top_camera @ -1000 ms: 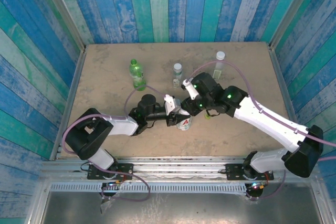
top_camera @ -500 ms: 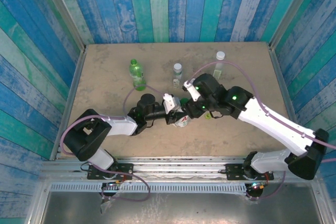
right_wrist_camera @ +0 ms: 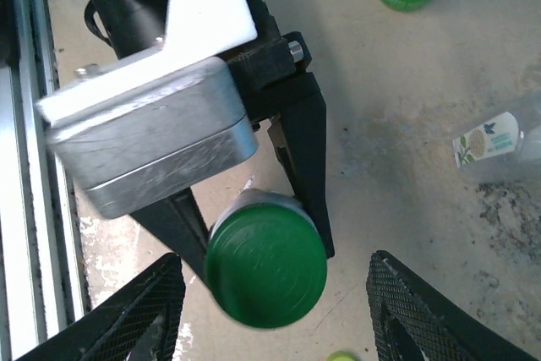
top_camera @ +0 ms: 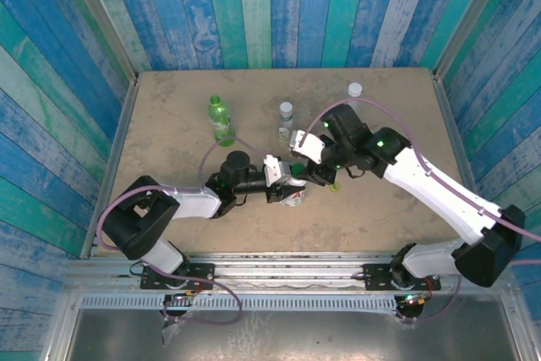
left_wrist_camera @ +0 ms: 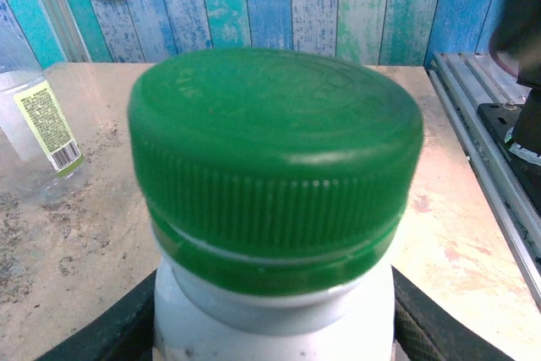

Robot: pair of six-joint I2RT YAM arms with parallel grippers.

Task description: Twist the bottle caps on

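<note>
My left gripper (top_camera: 286, 191) is shut on the white bottle (top_camera: 293, 199), its fingers (left_wrist_camera: 427, 327) pressing the bottle's body (left_wrist_camera: 270, 314) from both sides. A dark green cap (left_wrist_camera: 275, 154) sits on the bottle's neck. My right gripper (top_camera: 315, 172) hovers over that cap (right_wrist_camera: 266, 264), open, with its mesh-padded fingers (right_wrist_camera: 418, 310) standing well apart from the cap's sides. A small yellow-green cap (top_camera: 336, 187) lies loose on the table to the right of the bottle and shows again, as the same cap (right_wrist_camera: 341, 356), at the right wrist view's bottom edge.
A translucent green bottle (top_camera: 221, 119) stands at the back left and a short clear bottle (top_camera: 286, 119) behind the grippers. A tall clear bottle's white cap (top_camera: 355, 89) peeks past the right arm. The metal rail (left_wrist_camera: 486, 158) runs along the table's near edge.
My right gripper has opened off the dark green cap and its wrist has lifted and swung toward the back. The left gripper still holds the white bottle in place.
</note>
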